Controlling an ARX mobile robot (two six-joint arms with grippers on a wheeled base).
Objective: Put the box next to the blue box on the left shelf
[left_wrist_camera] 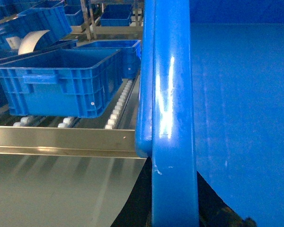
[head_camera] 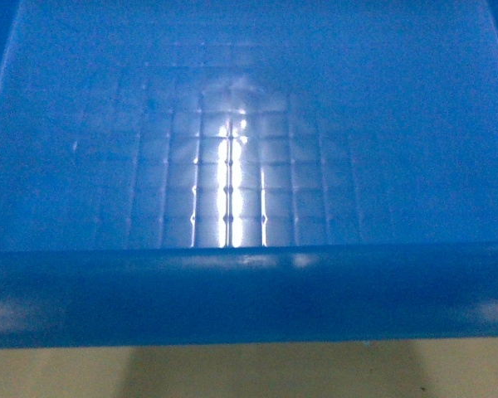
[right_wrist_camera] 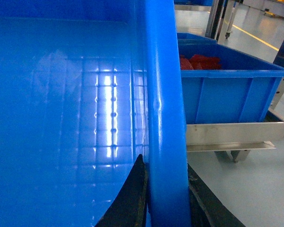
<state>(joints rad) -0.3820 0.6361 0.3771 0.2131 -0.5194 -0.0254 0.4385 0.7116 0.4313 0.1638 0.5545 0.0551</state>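
The box (head_camera: 249,166), a large open-top blue crate with a grid-embossed floor, fills the head view, and its thick near rim (head_camera: 249,290) runs across the bottom. My left gripper (left_wrist_camera: 174,170) is shut on the box's left rim (left_wrist_camera: 173,104), one black finger on each side. My right gripper (right_wrist_camera: 164,163) is shut on the right rim (right_wrist_camera: 162,94) in the same way. The blue box (left_wrist_camera: 61,82) stands on the rollers of the left shelf (left_wrist_camera: 61,142), to the left of the held box. Neither gripper shows in the head view.
More blue crates (left_wrist_camera: 116,14) stand on racks behind the shelf. A blue crate holding red parts (right_wrist_camera: 227,90) sits on a metal rail (right_wrist_camera: 232,135) to the right. Pale floor (head_camera: 66,373) lies below the held box.
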